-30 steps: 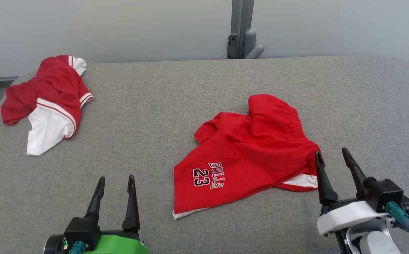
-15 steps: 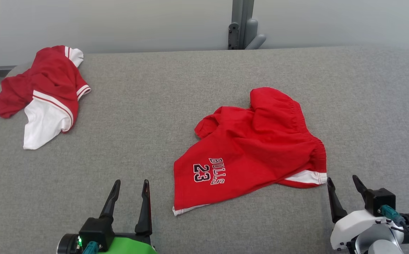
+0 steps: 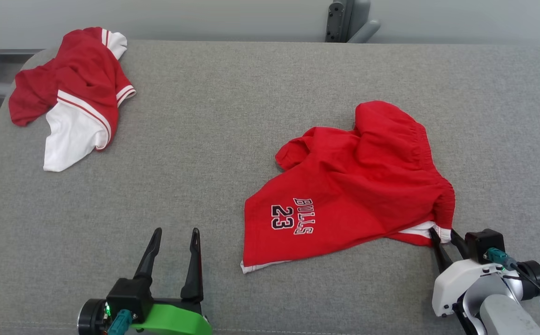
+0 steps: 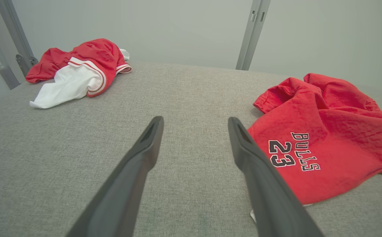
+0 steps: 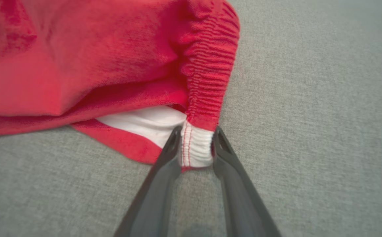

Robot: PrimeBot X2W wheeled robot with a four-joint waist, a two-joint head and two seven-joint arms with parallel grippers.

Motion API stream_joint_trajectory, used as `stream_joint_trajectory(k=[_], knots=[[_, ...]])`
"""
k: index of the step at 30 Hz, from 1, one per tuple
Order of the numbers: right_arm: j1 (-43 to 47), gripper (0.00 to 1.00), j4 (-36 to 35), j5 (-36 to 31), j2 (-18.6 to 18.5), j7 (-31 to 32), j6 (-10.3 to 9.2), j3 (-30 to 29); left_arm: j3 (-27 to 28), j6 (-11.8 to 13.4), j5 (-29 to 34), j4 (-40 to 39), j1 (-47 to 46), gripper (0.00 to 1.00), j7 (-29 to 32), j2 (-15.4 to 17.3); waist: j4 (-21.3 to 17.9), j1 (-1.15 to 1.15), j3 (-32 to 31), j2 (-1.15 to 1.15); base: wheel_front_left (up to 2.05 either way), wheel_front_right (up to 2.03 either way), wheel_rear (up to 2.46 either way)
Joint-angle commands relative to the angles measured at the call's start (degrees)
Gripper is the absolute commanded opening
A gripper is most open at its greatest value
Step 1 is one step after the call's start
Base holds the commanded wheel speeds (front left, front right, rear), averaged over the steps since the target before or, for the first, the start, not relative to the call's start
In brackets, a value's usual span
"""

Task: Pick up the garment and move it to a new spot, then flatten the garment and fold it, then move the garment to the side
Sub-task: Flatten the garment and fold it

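At the near right of the surface, your right claw [image 5: 197, 131] is closing on the white-trimmed waistband corner [image 5: 196, 148] of the red shorts [image 3: 354, 186], which lie crumpled right of centre on the grey surface [image 3: 214, 116]. The bite looks thin, taking little beyond the trim. Lift fast and the elastic may slip free, or the shorts may drag and bunch. Your left claw [image 3: 173, 232] stands released, apart from the hem [image 3: 251, 267], so a one-sided lift could twist the cloth. A second red-and-white garment [image 3: 72, 97] lies far left.
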Motion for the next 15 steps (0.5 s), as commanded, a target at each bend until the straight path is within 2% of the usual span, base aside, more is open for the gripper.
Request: stream_joint_trajectory(k=[1, 3, 5, 6, 10, 15], knots=[[-0.6, 0.35, 0.4, 0.5, -0.5, -0.4, -0.06, 0.3, -0.1, 0.1, -0.2, 0.2, -0.8, 1.0, 0.0, 0.1, 0.2, 0.0, 0.2, 0.0, 0.0, 0.0, 0.0], [-0.9, 0.24, 0.9, 1.2, -0.7, -0.6, -0.06, 1.0, -0.8, -1.0, -0.4, 0.6, -0.7, 1.0, 0.0, 0.1, 0.2, 0.0, 0.2, 0.0, 0.0, 0.0, 0.0], [-1.1, 0.05, 1.1, 1.8, -0.9, -0.9, -0.06, 1.5, -2.1, -2.8, -0.4, 1.6, -0.6, 1.0, 0.0, 0.1, 0.0, 0.0, 0.1, 0.0, 0.0, 0.0, 0.0], [-1.2, 0.0, 1.0, 2.0, -1.0, -1.1, -0.06, 1.6, -2.6, -3.7, -0.4, 2.2, -0.5, 1.0, 0.0, 0.1, -0.1, 0.0, 0.1, 0.0, 0.0, 0.0, 0.0], [-1.5, 0.0, 0.6, 2.9, -1.2, -1.5, -0.07, 2.3, -5.8, -6.6, -0.1, 6.3, -0.7, 1.0, 0.0, 0.1, -0.9, 0.0, 0.2, 0.0, 0.0, 0.0, 0.0], [-2.0, 0.0, 0.2, 3.7, -1.4, -1.8, -0.06, 2.8, -8.9, -8.0, -1.0, 13.9, -2.7, 1.0, 0.0, 0.4, -1.7, 0.0, 0.6, 0.0, 0.0, 0.0, 0.0]])
